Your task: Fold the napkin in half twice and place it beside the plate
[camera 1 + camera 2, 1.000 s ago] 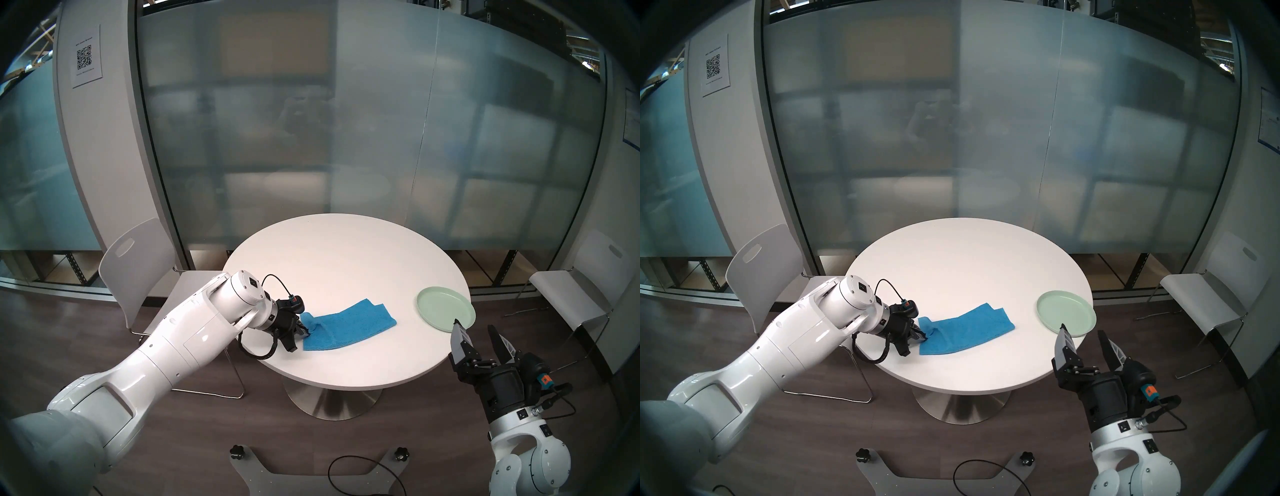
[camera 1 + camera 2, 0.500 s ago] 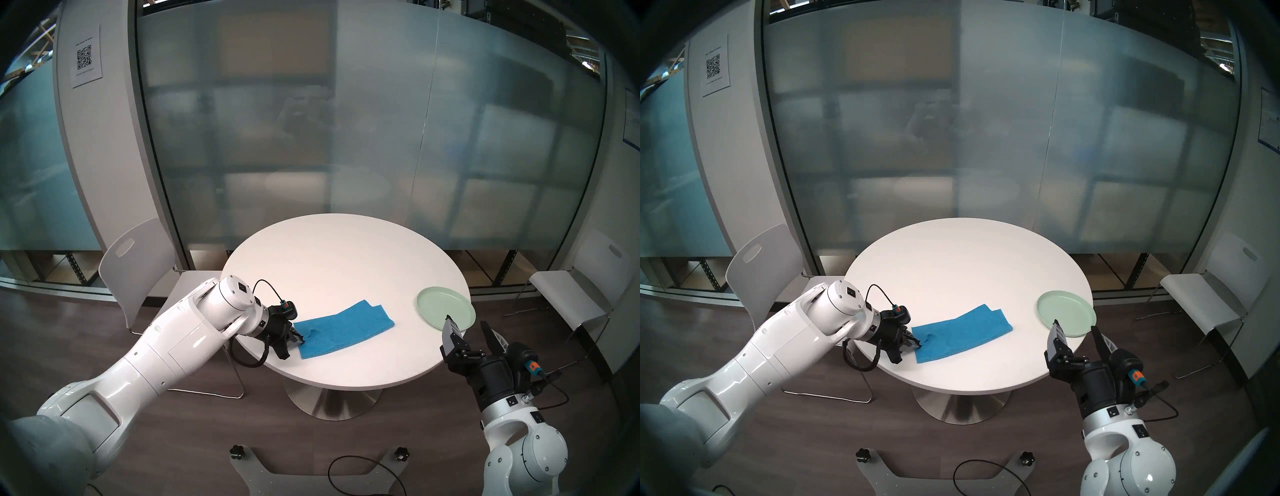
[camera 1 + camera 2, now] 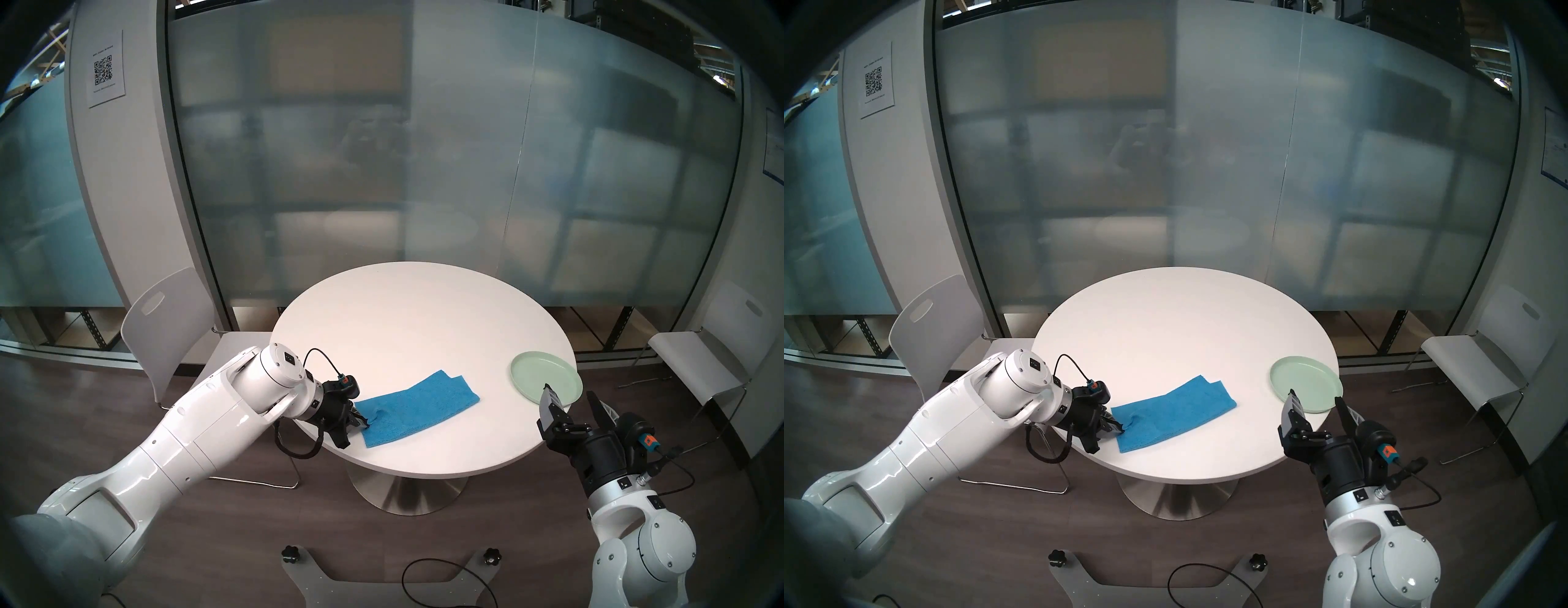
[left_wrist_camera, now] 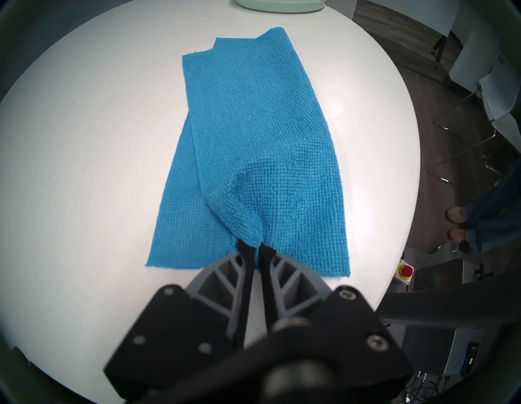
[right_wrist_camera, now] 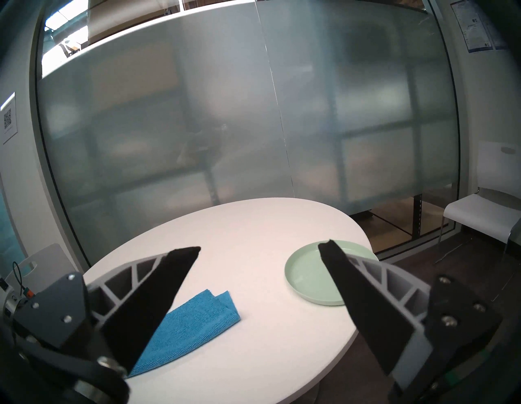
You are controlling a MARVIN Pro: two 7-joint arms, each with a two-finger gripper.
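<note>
The left arm reaches in from seven o'clock, its left pincer angled downward with jaws pinched nearly together. The right arm rises from five o'clock, its right pincer held level, jaws spread wide, gripping nothing.

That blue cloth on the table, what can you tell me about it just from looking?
The napkin is a bright blue, plain, terry-textured cloth, lying folded once into a long strip on the white round table. Its layers sit slightly offset at the far end. The left gripper pinches a raised pucker at the near end. It lies apart from the mint-green plate.
</note>
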